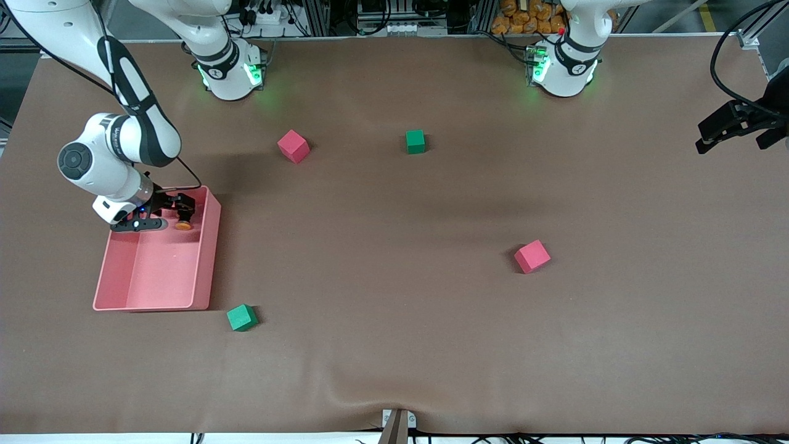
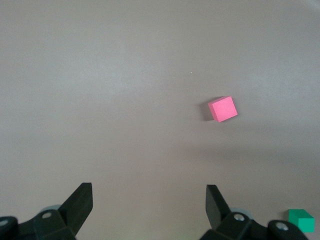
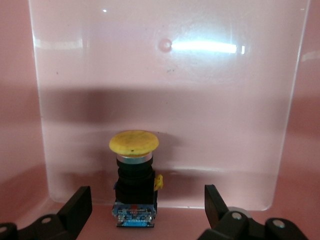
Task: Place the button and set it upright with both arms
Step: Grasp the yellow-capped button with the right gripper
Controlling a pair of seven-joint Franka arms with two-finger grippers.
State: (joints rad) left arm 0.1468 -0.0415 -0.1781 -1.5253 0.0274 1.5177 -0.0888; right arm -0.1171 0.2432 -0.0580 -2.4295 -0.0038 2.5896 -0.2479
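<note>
Right gripper (image 1: pixel 175 216) spread over the button (image 3: pixel 133 180) in the pink tray (image 1: pixel 203 271).
I judge the button light, rigid, top-heavy; I would grip its dark body. Left gripper (image 2: pixel 149 207) waits, fingers apart.

Looks like a robotics lab: brown-covered tabletop (image 1: pixel 394 345), cable bundles (image 1: pixel 265 12) and aluminium framing (image 1: pixel 320 15) along the top edge.

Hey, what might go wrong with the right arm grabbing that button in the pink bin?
The open right end effector straddles the small orange-capped push-button lying in the pink plastic bin, close to the bin's wall; a finger might catch that wall. Closing on the rounded cap could make it slip. The open left end effector waits far off.
</note>
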